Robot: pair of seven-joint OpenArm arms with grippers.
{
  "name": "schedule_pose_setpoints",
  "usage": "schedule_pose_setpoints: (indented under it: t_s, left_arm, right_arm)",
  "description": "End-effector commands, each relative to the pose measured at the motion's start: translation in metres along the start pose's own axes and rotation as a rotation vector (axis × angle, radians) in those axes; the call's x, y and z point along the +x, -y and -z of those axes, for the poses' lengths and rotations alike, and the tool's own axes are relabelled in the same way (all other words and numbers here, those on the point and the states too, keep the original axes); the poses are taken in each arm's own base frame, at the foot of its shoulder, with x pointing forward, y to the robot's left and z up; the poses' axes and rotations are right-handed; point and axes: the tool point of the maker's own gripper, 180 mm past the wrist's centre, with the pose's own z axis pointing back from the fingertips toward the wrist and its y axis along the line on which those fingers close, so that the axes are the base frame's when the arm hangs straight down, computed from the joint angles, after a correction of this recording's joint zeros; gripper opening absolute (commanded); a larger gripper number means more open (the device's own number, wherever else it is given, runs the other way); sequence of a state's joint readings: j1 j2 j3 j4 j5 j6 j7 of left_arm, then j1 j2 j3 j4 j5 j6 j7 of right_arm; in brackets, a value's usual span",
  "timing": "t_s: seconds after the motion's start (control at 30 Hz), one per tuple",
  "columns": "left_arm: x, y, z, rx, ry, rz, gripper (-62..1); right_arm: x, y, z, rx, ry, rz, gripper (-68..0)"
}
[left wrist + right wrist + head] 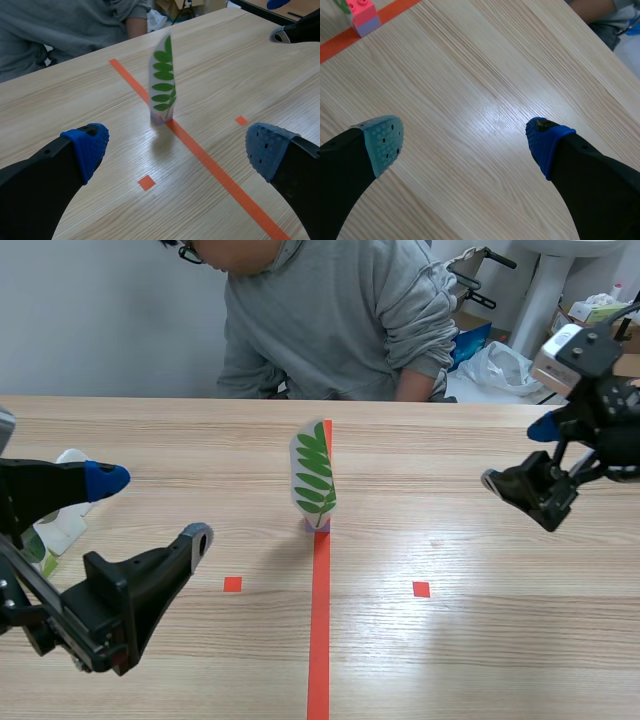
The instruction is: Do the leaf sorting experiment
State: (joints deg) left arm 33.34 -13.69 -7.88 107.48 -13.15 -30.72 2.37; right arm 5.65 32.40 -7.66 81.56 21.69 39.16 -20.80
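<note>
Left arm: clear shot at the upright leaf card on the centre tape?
Probably yes. The left end effector is open, the leaf card stands upright ahead of it, and nothing stands between them.

The left arm is matte black, built of blocky, angular segments with softened edges. The left fingers are thick, black and gently curved, and each ends in a soft dotted pad. One pad is vivid blue and the other a duller slate blue with small round holes. The right arm is the same black, with thin black cables along its wrist and what looks like a pale boxy housing mounted on top. The right fingers match in shape, one with a grey-teal dotted pad and one with a bright blue pad.
</note>
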Motion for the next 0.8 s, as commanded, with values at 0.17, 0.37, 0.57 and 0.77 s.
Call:
schedule_pose_setpoints:
  t_s: [0.17, 0.37, 0.57, 0.77]
  left_arm:
    - [0.007, -0.007, -0.003, 0.029, 0.020, 0.001, -2.4]
    - [0.007, -0.008, -0.003, 0.031, 0.018, 0.002, -2.4]
    - [0.007, -0.008, -0.003, 0.031, 0.018, 0.002, -2.4]
    - [0.007, -0.008, -0.003, 0.031, 0.019, 0.002, -2.4]
  right_arm:
    - [0.041, -0.008, 0.039, 0.110, 0.042, -0.090, -17.3]
    - [0.056, -0.044, 0.072, 0.209, 0.026, -0.180, -17.3]
    - [0.069, -0.077, 0.096, 0.290, 0.042, -0.191, -17.3]
    - [0.084, -0.098, 0.112, 0.326, 0.084, -0.190, -17.3]
